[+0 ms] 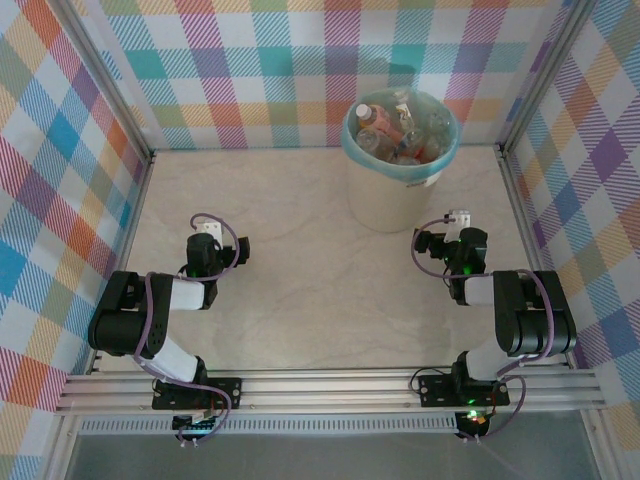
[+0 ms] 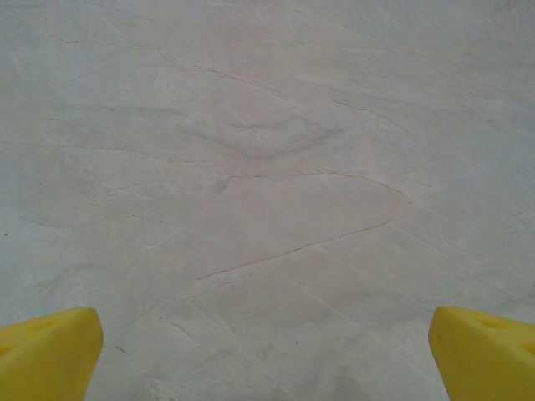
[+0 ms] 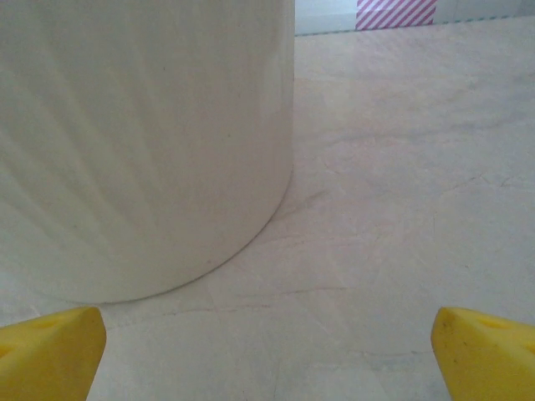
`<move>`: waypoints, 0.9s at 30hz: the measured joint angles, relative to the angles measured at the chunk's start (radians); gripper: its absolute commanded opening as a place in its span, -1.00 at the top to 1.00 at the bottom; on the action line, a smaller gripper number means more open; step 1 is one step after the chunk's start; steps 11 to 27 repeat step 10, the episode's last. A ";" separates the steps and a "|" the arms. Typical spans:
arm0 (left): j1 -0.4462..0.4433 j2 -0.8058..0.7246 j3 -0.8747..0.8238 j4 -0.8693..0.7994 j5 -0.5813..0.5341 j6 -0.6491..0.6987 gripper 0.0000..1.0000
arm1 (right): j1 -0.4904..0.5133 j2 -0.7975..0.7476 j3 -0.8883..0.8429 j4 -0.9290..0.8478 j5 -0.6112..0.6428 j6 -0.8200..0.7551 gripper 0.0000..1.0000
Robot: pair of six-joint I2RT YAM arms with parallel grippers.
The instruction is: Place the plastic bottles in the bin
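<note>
The bin (image 1: 385, 205), a cream-white bucket with a teal bag over its rim, stands at the back of the table, right of centre. Several plastic bottles (image 1: 400, 130) lie piled inside it, clear and orange, one with a white cap. In the right wrist view the bin's wall (image 3: 142, 142) rises close ahead on the left. My right gripper (image 3: 267, 355) is open, nothing between its yellow fingertips (image 3: 50, 351). My left gripper (image 2: 267, 355) is open too, over bare tabletop, yellow fingertips (image 2: 46, 351) wide apart. In the top view both arms reach forward to about mid-table.
Checked walls close in the table on the left, back and right. An aluminium rail (image 1: 330, 390) runs along the near edge with both arm bases on it. The marbled tabletop (image 1: 300, 260) lies between the two arms.
</note>
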State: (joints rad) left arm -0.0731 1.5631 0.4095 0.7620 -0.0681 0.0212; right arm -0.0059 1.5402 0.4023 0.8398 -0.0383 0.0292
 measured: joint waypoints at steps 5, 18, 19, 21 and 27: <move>0.000 0.000 0.000 0.000 0.000 0.000 -1.00 | 0.000 0.000 0.000 -0.011 -0.003 -0.008 -0.99; 0.000 0.000 0.000 0.000 0.000 0.000 -1.00 | 0.000 0.000 0.000 -0.013 -0.003 -0.010 -0.99; 0.000 0.000 0.000 0.000 0.000 0.000 -1.00 | 0.000 0.000 0.000 -0.013 -0.003 -0.010 -0.99; 0.000 0.000 0.000 0.000 0.000 0.000 -1.00 | 0.000 0.000 0.000 -0.013 -0.003 -0.010 -0.99; 0.000 0.000 0.000 0.000 0.000 0.000 -1.00 | 0.000 0.000 0.000 -0.013 -0.003 -0.010 -0.99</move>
